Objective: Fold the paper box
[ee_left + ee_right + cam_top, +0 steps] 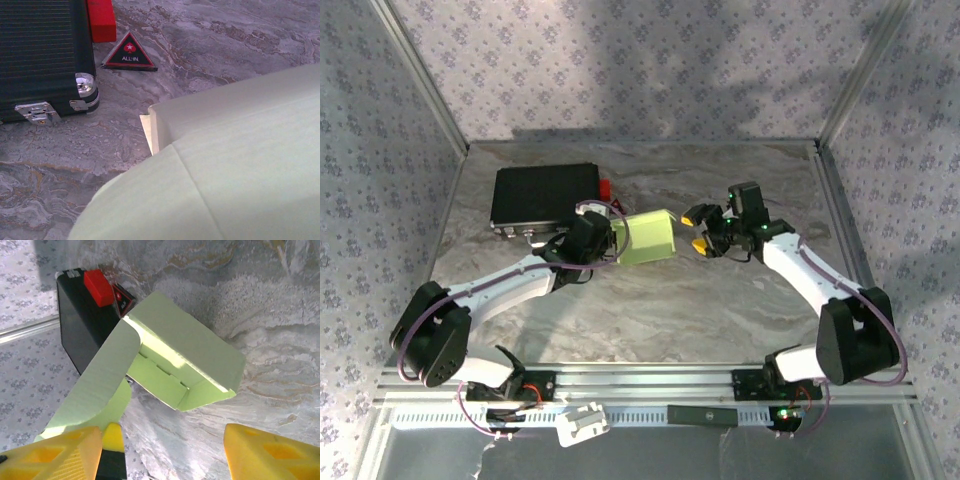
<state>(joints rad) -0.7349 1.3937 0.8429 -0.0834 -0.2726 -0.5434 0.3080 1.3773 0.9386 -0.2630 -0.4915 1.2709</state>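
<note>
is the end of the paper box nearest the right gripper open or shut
Open. The right wrist view looks into the hollow paper box, and its end flap sticks out, not folded over the opening.

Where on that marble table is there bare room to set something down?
Bare table: the near middle, in front of the paper box; also the far right corner, behind the right claw. Crowded far left: black case, red block, left claw.
</note>
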